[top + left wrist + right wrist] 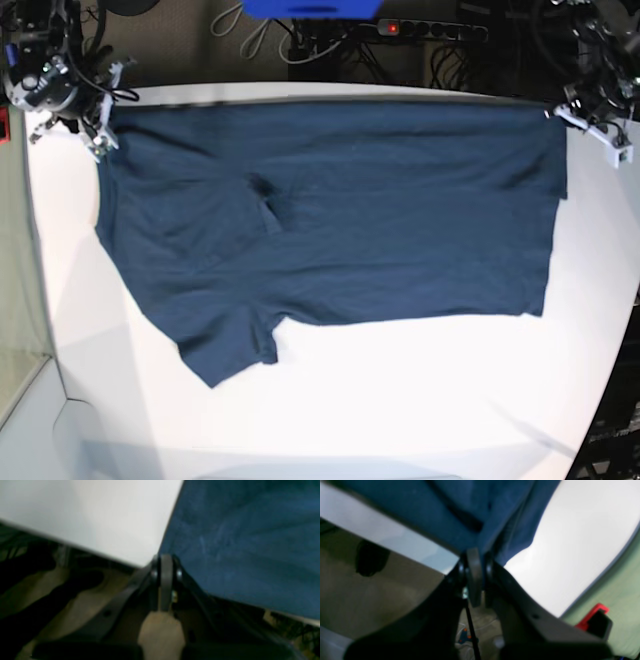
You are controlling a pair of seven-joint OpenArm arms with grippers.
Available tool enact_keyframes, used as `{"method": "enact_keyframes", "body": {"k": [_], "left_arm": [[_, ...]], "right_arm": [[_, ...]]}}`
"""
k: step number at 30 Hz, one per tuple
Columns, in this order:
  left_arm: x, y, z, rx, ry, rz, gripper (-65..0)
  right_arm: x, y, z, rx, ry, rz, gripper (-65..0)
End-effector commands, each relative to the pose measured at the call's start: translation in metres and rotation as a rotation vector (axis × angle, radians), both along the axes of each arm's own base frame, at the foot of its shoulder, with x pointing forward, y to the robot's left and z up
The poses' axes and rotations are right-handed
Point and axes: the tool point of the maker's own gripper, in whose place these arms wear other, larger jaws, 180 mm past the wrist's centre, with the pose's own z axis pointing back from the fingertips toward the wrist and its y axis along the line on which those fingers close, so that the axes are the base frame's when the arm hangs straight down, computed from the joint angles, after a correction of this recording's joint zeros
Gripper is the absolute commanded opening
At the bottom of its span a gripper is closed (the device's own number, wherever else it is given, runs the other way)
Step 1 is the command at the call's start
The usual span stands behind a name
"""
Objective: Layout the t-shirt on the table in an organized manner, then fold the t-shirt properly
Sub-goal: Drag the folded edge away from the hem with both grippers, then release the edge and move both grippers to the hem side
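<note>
1. I see the t-shirt. It is soft dark blue cloth, not shiny, with small wrinkles.
2. Up close in my left wrist view, the cloth looks a bit fuzzy, with faint pale streaks on it.
3. The table is white, smooth and matt. It looks hard and flat.
4. My left gripper has black arms that look like hard plastic, a dull grey pad, and two small shiny screw heads.
5. My right gripper looks the same: black and dull, with a grey pad.
6. A red and black thing beside the table looks like smooth plastic.
</note>
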Motion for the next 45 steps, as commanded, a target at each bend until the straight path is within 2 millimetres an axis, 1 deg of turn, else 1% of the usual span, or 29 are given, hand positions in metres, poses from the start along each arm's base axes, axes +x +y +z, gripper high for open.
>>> {"method": "enact_keyframes", "body": {"k": [1,4,6,11,13,14,16,17,19,20,21,23,25,28,31,33,34,35,37,38,39,42,43,45], "left_arm": [[0.011,0.007,0.011,0.025,-0.043,-0.004,-64.8],[0.009,0.007,0.010,0.023,-0.039,-0.003,-64.8],[0.005,0.007,0.008,0.021,-0.027,-0.002,-64.7],[0.005,0.008,0.007,0.025,-0.024,-0.001,-64.4],[0.005,0.008,0.007,0.022,-0.022,-0.001,-62.9],[0.004,0.008,0.007,0.024,-0.016,-0.003,-60.3],[0.003,0.008,0.008,0.029,-0.017,-0.006,-52.5],[0.003,0.008,0.009,0.030,-0.019,-0.005,-47.5],[0.001,0.010,0.009,0.030,-0.016,-0.001,-34.1],[-0.001,0.011,0.009,0.033,-0.014,-0.001,-28.8],[-0.001,0.012,0.010,0.036,-0.017,-0.001,-25.3],[0.004,0.013,0.015,0.046,-0.034,-0.005,-23.8],[0.010,0.013,0.024,0.067,-0.059,-0.015,-23.8],[0.020,0.021,0.047,0.118,-0.121,-0.006,-23.8],[0.030,0.031,0.073,0.170,-0.188,0.012,-23.8],[0.038,0.040,0.090,0.203,-0.237,0.028,-23.8],[0.044,0.044,0.098,0.216,-0.266,0.043,-23.8],[0.052,0.051,0.108,0.234,-0.297,0.058,-23.8],[0.071,0.058,0.126,0.249,-0.359,0.070,-23.8],[0.077,0.059,0.130,0.247,-0.376,0.072,-23.8],[0.083,0.061,0.133,0.242,-0.390,0.076,-23.8],[0.099,0.062,0.136,0.214,-0.429,0.095,-23.8],[0.103,0.062,0.137,0.206,-0.437,0.099,-23.8],[0.107,0.062,0.136,0.192,-0.443,0.107,-23.8]], "right_arm": [[0.007,-0.003,0.008,-0.007,-0.033,0.007,-65.0],[0.007,-0.003,0.007,-0.008,-0.032,0.006,-65.0],[0.007,-0.003,0.007,-0.008,-0.032,0.006,-65.0],[0.006,-0.003,0.007,-0.009,-0.029,0.006,-65.0],[0.006,-0.003,0.007,-0.009,-0.030,0.005,-60.3],[0.006,-0.004,0.007,-0.010,-0.029,0.004,-57.2],[0.005,-0.003,0.006,-0.010,-0.025,0.007,-50.8],[0.002,-0.003,0.005,-0.010,-0.017,0.008,-47.2],[-0.003,-0.001,0.006,-0.011,-0.011,0.020,-38.6],[-0.002,-0.002,0.009,-0.016,-0.018,0.022,-35.3],[-0.001,-0.002,0.011,-0.018,-0.027,0.024,-32.3],[0.003,-0.005,0.017,-0.035,-0.038,0.037,-28.6],[0.004,-0.013,0.019,-0.055,-0.037,0.036,-27.4],[0.006,-0.025,0.025,-0.077,-0.053,0.009,-27.3],[0.013,-0.040,0.035,-0.107,-0.082,-0.013,-27.3],[0.026,-0.044,0.043,-0.122,-0.112,-0.004,-27.3],[0.036,-0.046,0.049,-0.127,-0.139,-0.003,-27.3],[0.048,-0.047,0.056,-0.129,-0.172,-0.005,-27.3],[0.080,-0.050,0.075,-0.132,-0.256,-0.015,-27.3],[0.093,-0.052,0.082,-0.131,-0.288,-0.024,-27.3],[0.110,-0.049,0.090,-0.123,-0.326,-0.024,-27.3],[0.161,-0.029,0.108,-0.083,-0.409,0.010,-27.3],[0.175,-0.027,0.109,-0.089,-0.415,0.018,-27.3],[0.206,-0.012,0.108,-0.091,-0.419,0.037,-27.3]]}}
